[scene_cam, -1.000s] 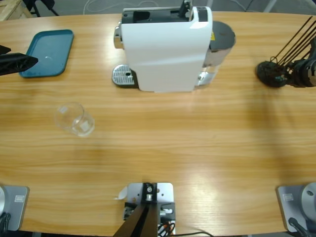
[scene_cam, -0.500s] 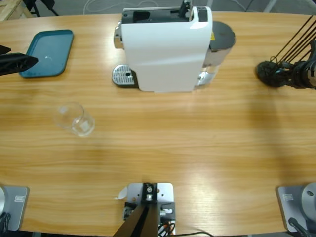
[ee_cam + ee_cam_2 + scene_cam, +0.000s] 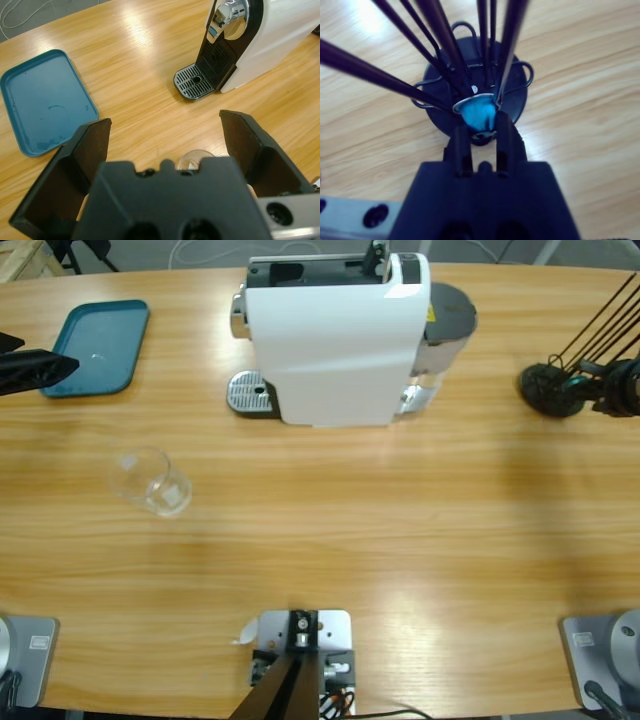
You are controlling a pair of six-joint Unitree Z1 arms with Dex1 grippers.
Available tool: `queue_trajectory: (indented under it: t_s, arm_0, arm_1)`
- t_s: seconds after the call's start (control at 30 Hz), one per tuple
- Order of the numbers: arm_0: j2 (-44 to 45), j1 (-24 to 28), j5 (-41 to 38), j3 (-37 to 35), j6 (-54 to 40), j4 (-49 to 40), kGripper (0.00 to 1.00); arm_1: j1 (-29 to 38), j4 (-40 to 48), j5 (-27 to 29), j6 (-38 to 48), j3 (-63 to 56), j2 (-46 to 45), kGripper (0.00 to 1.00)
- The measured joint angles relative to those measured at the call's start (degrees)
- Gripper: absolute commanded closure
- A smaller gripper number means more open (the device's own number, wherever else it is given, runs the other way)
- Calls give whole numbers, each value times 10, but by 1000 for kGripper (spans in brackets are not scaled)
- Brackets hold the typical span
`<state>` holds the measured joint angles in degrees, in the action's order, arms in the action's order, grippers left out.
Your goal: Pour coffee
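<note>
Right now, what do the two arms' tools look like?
Left tool: matte black, two broad flat wedge-shaped jaws rising from a blocky black body; a silver-grey plate with a round hole sits beside it. Right tool: same black body, two narrow jaws, silver-grey plate with holes.

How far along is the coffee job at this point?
Early. Done: nothing visible; the glass stands empty on the table, away from the coffee machine. In hand: the right gripper is shut on a blue capsule at the black capsule rack. Left: load the capsule, place the glass on the drip tray. The left gripper is open near the teal tray.
</note>
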<state>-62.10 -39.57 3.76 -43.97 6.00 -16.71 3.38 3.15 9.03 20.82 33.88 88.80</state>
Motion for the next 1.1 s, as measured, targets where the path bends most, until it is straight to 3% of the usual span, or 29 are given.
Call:
queue_trajectory:
  t_s: [0.33,0.67,0.93,1.1]
  arm_0:
    - [0,0,-3,1,0,4,69]
    - [3,0,-14,4,0,10,69]
    - [4,0,-19,6,0,11,69]
    - [4,0,-27,7,0,11,69]
  arm_1:
    - [28,-184,21,0,121,-134,1000]
    - [103,-369,27,-45,338,-179,1000]
    - [386,-416,32,-312,369,-166,1000]
    - [471,-416,27,-410,367,-139,1000]
